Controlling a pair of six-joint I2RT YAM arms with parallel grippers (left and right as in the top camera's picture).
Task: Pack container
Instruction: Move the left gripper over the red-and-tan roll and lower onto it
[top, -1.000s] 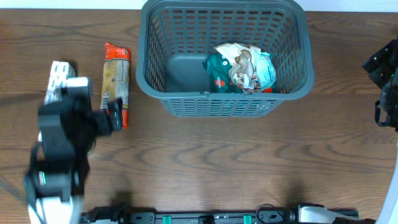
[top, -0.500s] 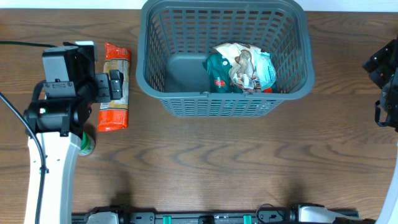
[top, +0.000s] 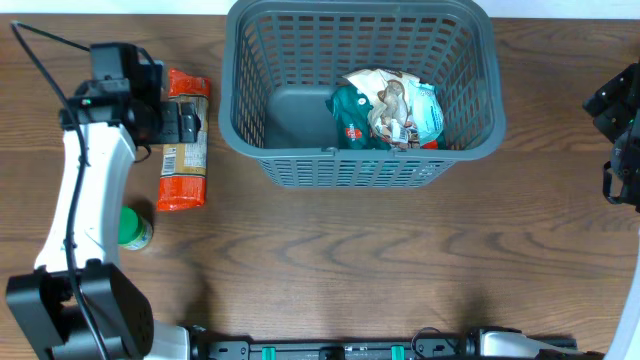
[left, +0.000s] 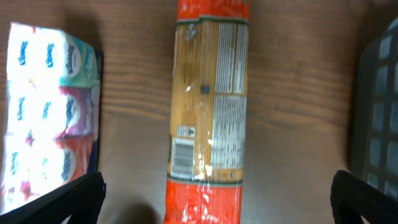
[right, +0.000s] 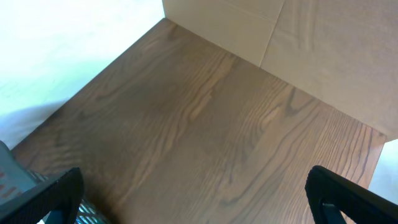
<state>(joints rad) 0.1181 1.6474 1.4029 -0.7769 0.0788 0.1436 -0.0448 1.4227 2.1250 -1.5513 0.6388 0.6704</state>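
Note:
The dark grey slotted basket (top: 350, 170) stands at the back middle of the table and holds several snack packets (top: 390, 110) at its right side. Its wall shows at the right edge of the left wrist view (left: 379, 112). A long orange and red pasta packet (top: 183, 165) lies to the left of the basket. My left gripper (top: 185, 125) is open and hovers over this packet (left: 208, 118), with one finger on either side (left: 217, 205). My right gripper (top: 620, 140) is open and empty (right: 199, 199) at the far right, away from the basket.
A pack of tissues (left: 50, 118) lies left of the pasta packet, hidden under my left arm in the overhead view. A small green-capped bottle (top: 133, 228) stands in front of the packet. Bare wood lies in front of the basket.
My left arm has swung from the front left toward the back and now hangs over the pasta packet. The green bottle has come into view. The right arm has not moved.

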